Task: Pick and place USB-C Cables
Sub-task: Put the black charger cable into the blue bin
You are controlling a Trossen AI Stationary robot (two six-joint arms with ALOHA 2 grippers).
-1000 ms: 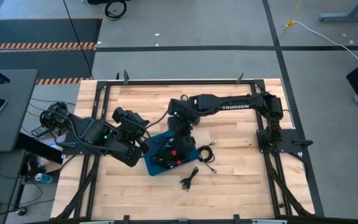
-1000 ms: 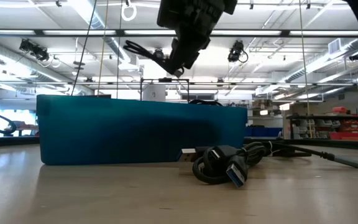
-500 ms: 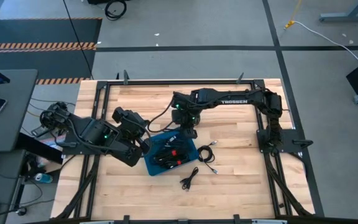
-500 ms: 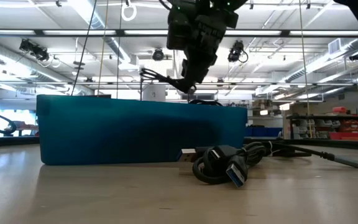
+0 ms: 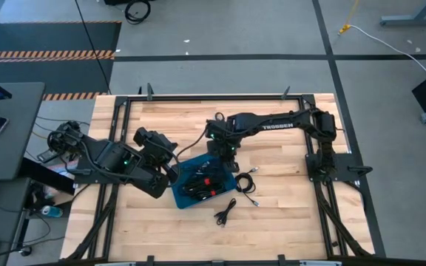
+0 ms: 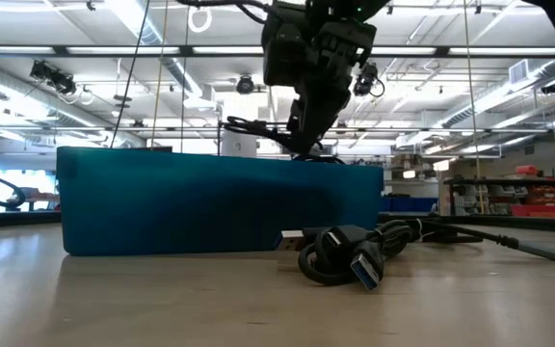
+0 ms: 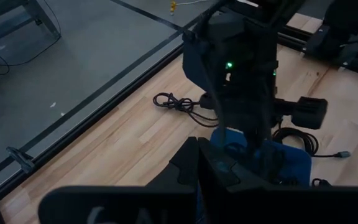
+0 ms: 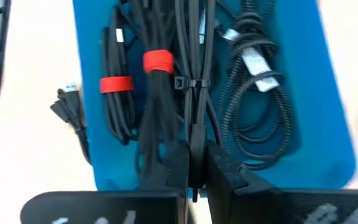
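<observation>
The blue tray (image 5: 180,198) sits mid-table and holds several black USB-C cables, two of them bound with red ties (image 8: 158,61). Over the tray's far edge, my right gripper (image 5: 224,157) is shut on one thin black cable bundle (image 8: 194,84) with a black tie around it. In the low view this cable (image 6: 251,124) sticks out sideways just above the tray's rim (image 6: 162,152). Two more cables (image 5: 246,182) (image 5: 225,213) lie on the table to the right of the tray and near its front. My left gripper (image 5: 170,170) stays shut and holds nothing, raised beside the tray's left end. My right gripper pinches the cable bundle's end (image 8: 195,142) between its two fingers (image 8: 219,163), slanting down from the far side. The fingers lie along the bundle, which runs out past them over the tray. In the low view the bundle is clear of the tray's rim and about level.
A coiled braided cable (image 8: 260,106) fills one end of the tray. One loose cable (image 7: 179,103) lies on the wood beyond the tray, toward the table's far edge. A black metal frame (image 5: 198,97) runs around the table.
My right gripper has come down toward the tray with the cable and tipped more steeply. The cable, which was well above the tray's rim, now hangs just over it.
</observation>
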